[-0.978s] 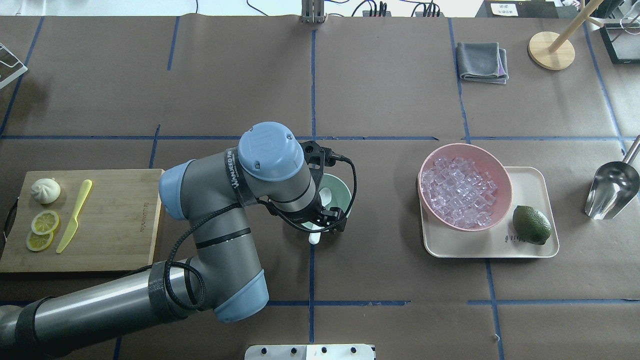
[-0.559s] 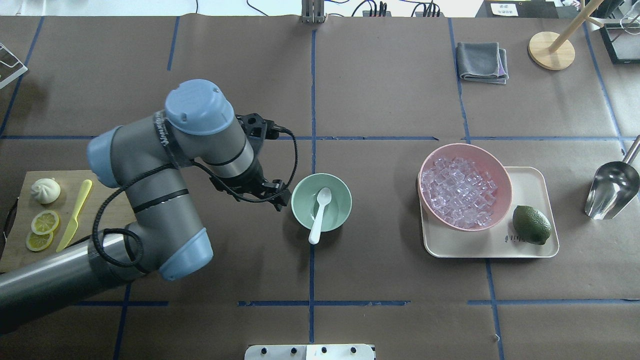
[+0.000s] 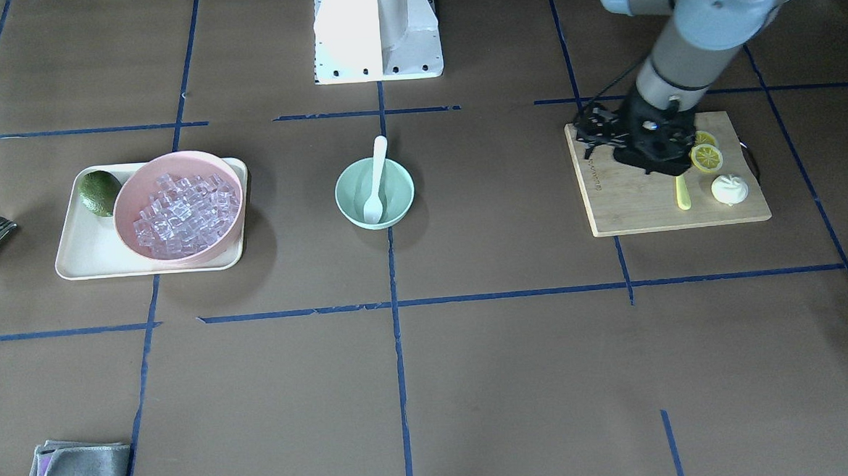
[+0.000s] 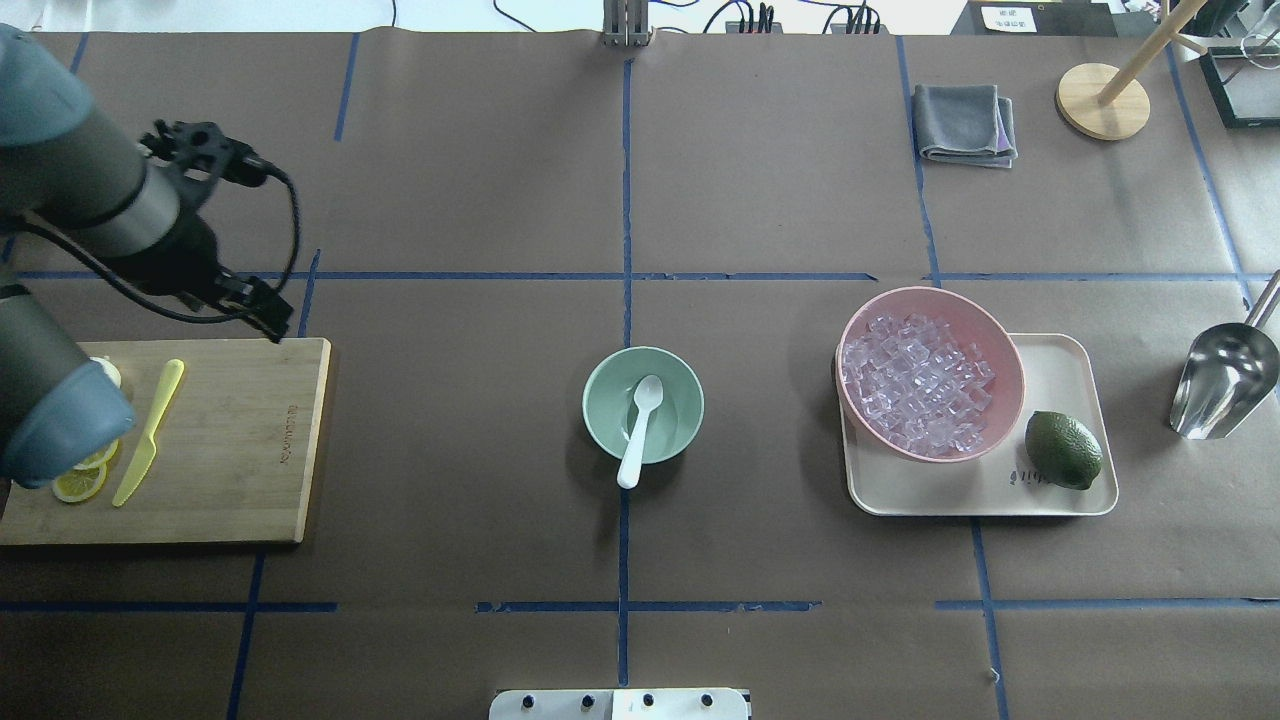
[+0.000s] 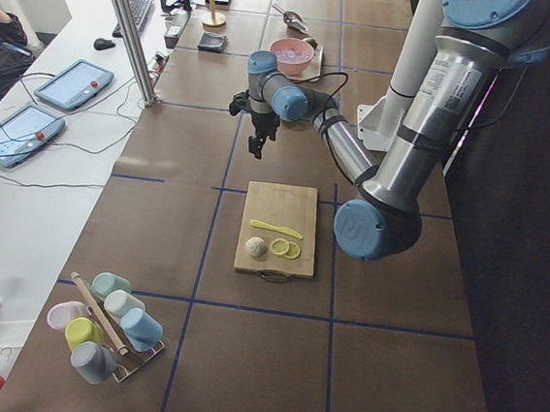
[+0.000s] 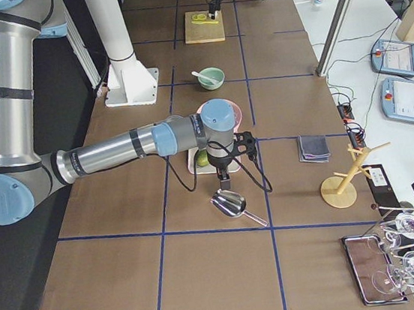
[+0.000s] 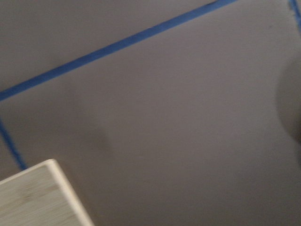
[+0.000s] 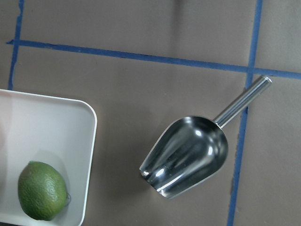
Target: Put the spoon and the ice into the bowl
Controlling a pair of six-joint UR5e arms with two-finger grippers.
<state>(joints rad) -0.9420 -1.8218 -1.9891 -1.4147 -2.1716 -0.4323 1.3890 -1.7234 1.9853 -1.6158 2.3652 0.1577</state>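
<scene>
The white spoon (image 4: 640,430) lies in the mint-green bowl (image 4: 600,385) at the table's middle, with its scoop inside and its handle over the near rim. Both also show in the front view: the spoon (image 3: 375,175) and the bowl (image 3: 348,198). The ice (image 4: 920,385) is a heap of clear cubes in the pink bowl (image 4: 1005,345) on the right. I see no ice in the mint bowl. My left gripper (image 4: 272,322) hangs open and empty above the cutting board's far right corner. My right gripper (image 6: 220,172) is over the metal scoop; it is empty, but I cannot tell whether it is open or closed.
A bamboo cutting board (image 4: 230,440) on the left holds a yellow knife (image 4: 150,430) and lemon slices (image 4: 80,482). The pink bowl stands on a cream tray (image 4: 1050,492) with a lime (image 4: 1063,450). A metal scoop (image 4: 1225,380) lies right of it, and a grey cloth (image 4: 965,122) lies at the back.
My left arm has swung left, from over the mint bowl to over the cutting board. The spoon stays in the bowl as it was left.
</scene>
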